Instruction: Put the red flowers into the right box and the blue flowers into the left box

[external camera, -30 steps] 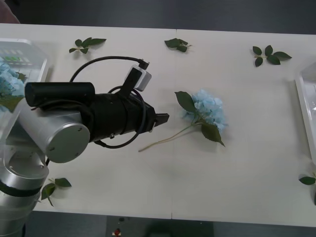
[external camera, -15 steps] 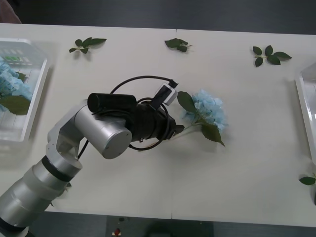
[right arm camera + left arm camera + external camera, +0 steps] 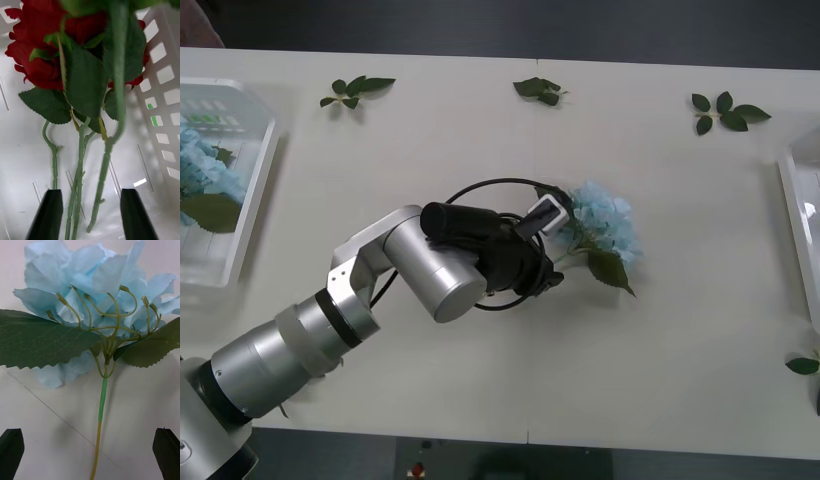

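Note:
One blue flower (image 3: 605, 225) lies mid-table, its stem pointing toward my left arm. My left gripper (image 3: 552, 272) sits low over that stem. In the left wrist view the stem (image 3: 102, 397) runs between the open black fingers (image 3: 11, 450) of the left gripper (image 3: 90, 452), with nothing pinched. More blue flowers (image 3: 200, 165) lie in the left box (image 3: 252, 190). In the right wrist view, red flowers (image 3: 41, 48) lie inside the right box (image 3: 165, 75), with my right gripper (image 3: 90, 213) open over their stems. The right box's edge (image 3: 800, 200) shows at the far right.
Loose green leaf sprigs lie along the table's far side (image 3: 355, 90), (image 3: 538, 90), (image 3: 725, 110), and one at the near right edge (image 3: 802, 365). The table's front edge runs close below my left arm.
My left arm has stretched to the right across the table and come down, bringing its gripper from just left of the blue flower's bloom to low over its stem.

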You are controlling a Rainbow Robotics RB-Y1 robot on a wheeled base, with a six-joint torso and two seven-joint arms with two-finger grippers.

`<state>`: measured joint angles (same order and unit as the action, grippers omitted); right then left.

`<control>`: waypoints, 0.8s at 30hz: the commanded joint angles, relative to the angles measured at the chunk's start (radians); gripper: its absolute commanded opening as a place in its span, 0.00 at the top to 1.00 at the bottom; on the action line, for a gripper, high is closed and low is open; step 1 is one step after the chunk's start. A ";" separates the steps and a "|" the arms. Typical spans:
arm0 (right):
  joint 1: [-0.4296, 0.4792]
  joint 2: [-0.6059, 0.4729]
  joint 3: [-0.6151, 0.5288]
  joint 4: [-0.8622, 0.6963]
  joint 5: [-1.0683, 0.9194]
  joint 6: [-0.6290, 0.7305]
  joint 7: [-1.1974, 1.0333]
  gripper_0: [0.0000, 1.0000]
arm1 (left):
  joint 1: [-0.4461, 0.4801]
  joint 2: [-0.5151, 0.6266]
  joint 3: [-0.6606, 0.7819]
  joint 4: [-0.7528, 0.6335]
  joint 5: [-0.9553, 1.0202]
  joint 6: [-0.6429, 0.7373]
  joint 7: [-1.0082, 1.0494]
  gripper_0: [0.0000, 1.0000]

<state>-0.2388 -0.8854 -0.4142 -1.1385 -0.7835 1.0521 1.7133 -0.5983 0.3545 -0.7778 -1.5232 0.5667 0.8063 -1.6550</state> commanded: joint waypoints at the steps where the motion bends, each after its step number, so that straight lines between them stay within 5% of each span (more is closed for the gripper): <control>1: -0.019 -0.007 -0.015 -0.018 -0.011 -0.004 -0.023 0.00 | -0.052 -0.002 -0.028 0.018 -0.010 -0.018 0.026 0.00; 14: -0.097 -0.009 -0.037 -0.063 -0.028 0.181 0.005 0.00 | -0.150 -0.123 -0.113 0.242 -0.018 -0.130 0.066 0.00; 24: -0.116 -0.009 -0.041 -0.216 -0.095 0.332 0.032 0.00 | -0.150 -0.141 -0.136 0.252 -0.019 -0.141 0.077 0.00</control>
<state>-0.3397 -0.8853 -0.4369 -1.2883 -0.8648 1.3602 1.7151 -0.7252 0.2208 -0.8992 -1.2558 0.5527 0.6755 -1.6395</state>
